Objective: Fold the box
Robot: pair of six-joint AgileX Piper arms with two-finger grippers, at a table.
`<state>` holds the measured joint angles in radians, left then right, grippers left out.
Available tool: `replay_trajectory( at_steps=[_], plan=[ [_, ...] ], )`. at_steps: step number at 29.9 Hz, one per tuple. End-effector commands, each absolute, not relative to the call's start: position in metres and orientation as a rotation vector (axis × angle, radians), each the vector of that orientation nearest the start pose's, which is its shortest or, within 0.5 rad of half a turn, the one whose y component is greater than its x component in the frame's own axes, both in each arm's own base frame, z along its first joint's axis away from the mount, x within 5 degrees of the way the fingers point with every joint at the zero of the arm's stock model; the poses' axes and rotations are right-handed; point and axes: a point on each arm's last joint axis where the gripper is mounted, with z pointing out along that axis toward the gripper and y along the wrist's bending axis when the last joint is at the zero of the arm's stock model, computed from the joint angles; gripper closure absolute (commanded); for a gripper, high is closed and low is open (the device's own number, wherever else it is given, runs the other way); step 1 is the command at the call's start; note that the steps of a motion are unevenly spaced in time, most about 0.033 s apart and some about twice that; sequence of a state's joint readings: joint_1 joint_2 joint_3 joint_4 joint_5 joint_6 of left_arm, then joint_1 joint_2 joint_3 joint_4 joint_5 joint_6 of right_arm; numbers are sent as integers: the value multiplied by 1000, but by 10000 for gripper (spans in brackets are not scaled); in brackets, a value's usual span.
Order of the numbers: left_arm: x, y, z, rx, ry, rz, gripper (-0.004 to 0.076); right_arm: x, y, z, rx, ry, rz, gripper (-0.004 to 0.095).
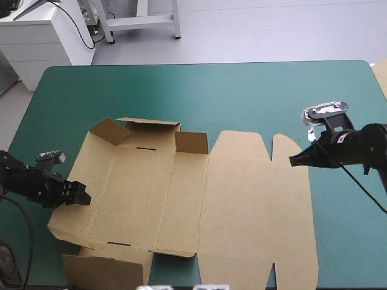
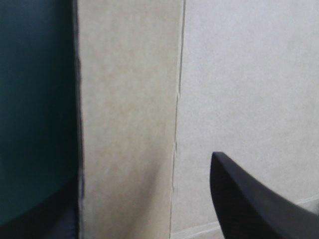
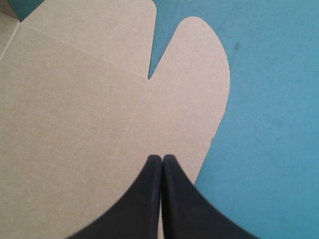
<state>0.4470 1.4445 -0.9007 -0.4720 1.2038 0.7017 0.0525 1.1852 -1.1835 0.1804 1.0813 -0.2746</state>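
Near the left edge of the teal-green-covered table (image 1: 242,84), our left gripper (image 1: 81,197) holds its black fin fingers (image 2: 259,199) apart astride the left wall panel (image 2: 127,119) of the flat-cut brown cardboard box (image 1: 242,205), which lies across the middle toward the near edge. Toward the right edge, our right gripper (image 1: 294,161) sits closed over the rounded lid tab (image 3: 199,64). We judge the wall must hinge up along its crease, lid kept flat.

The teal-green surface (image 1: 242,96) carried the brown box (image 1: 254,211) on its near half. The lid panel lay flat toward the right. Left of it, the far and left walls stood partly raised, and one flap lay near the near-left corner.
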Motion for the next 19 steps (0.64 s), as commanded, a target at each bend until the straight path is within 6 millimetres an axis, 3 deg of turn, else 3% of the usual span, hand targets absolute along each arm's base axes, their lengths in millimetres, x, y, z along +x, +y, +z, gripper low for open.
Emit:
replay_trajectory(
  at_steps=[1,6,9,15,19],
  plan=[
    [224,58,248,106,2898,-708,302,225,25,381,-347,2443,148,929],
    [223,59,248,112,2906,-696,321,225,25,381,-347,2443,148,929],
    [223,59,248,112,2906,-696,415,225,25,381,-347,2443,148,929],
    [223,58,248,117,2905,-700,706,225,25,381,-347,2443,148,929],
    [222,58,248,122,2910,-702,729,225,25,381,-347,2443,148,929]
  ],
)
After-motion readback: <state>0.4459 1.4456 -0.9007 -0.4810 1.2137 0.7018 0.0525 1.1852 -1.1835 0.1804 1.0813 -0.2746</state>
